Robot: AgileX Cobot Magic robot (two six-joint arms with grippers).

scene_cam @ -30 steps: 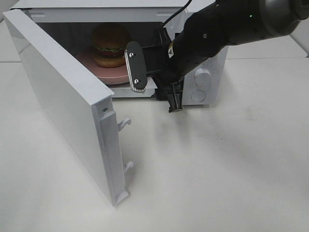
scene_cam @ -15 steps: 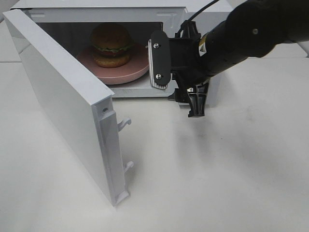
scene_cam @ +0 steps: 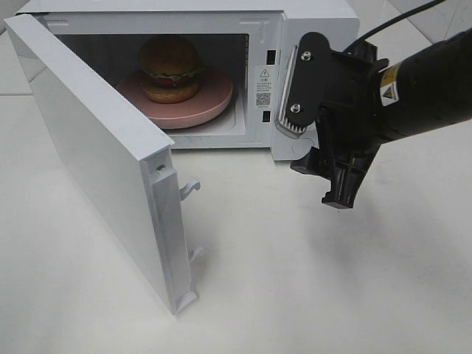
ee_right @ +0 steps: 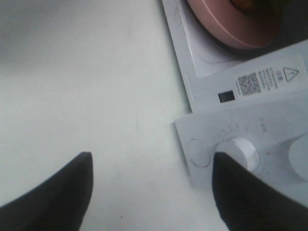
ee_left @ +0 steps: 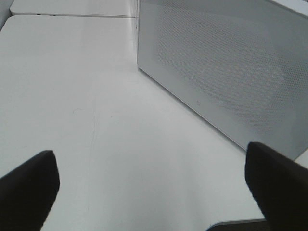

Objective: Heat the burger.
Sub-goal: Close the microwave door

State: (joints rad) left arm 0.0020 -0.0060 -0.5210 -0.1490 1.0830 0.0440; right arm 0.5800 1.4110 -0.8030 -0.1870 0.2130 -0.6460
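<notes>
The burger (scene_cam: 170, 68), with a golden-brown bun and green lettuce, sits on a pinkish round plate (scene_cam: 214, 99) inside the white microwave (scene_cam: 310, 15). The microwave door (scene_cam: 96, 155) stands wide open, swung toward the front left. My right gripper (scene_cam: 317, 158) is open and empty, in front of the microwave's control panel, clear of the cavity. In the right wrist view the open gripper's right fingertip is by the panel's knob (ee_right: 237, 150), and the plate's edge (ee_right: 226, 29) shows. My left gripper (ee_left: 154, 192) is open over bare table beside the door's outer face (ee_left: 231, 67).
The open door juts out over the front left of the white table (scene_cam: 332, 280). A second knob (ee_right: 299, 156) shows at the edge of the right wrist view. The left arm is out of the exterior view.
My right gripper has drawn back out of the microwave mouth and moved right and toward the front, open and empty. The burger and plate stay put inside.
</notes>
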